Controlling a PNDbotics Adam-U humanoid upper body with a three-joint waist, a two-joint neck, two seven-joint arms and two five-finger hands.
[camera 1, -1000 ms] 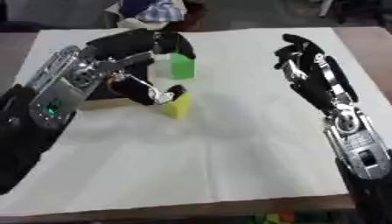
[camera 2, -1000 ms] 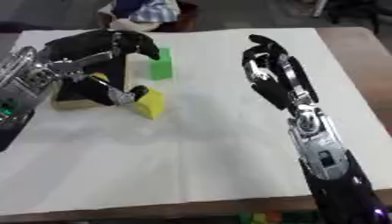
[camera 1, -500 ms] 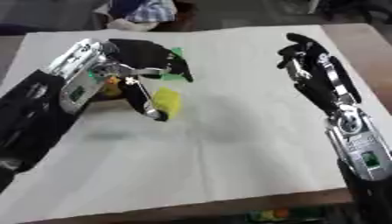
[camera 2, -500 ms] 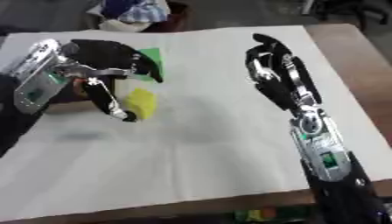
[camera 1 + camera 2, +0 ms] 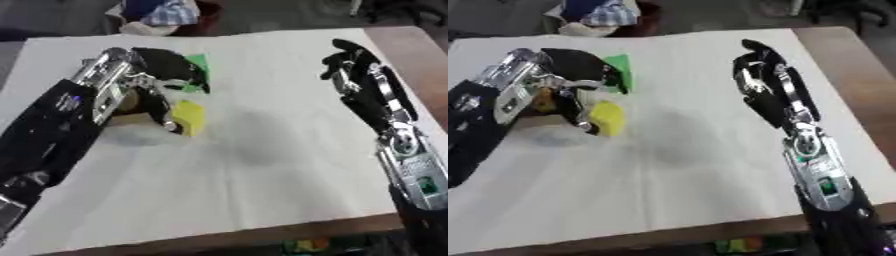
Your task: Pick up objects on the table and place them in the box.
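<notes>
The left hand [image 5: 162, 75] curls over the green block, holding nothing; the green block [image 5: 198, 67] looks light, stiff, best pinched across flat sides

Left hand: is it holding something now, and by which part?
No, it holds nothing. The left hand curls over the green block, its thumb beside the yellow block; no grip shows.
</notes>
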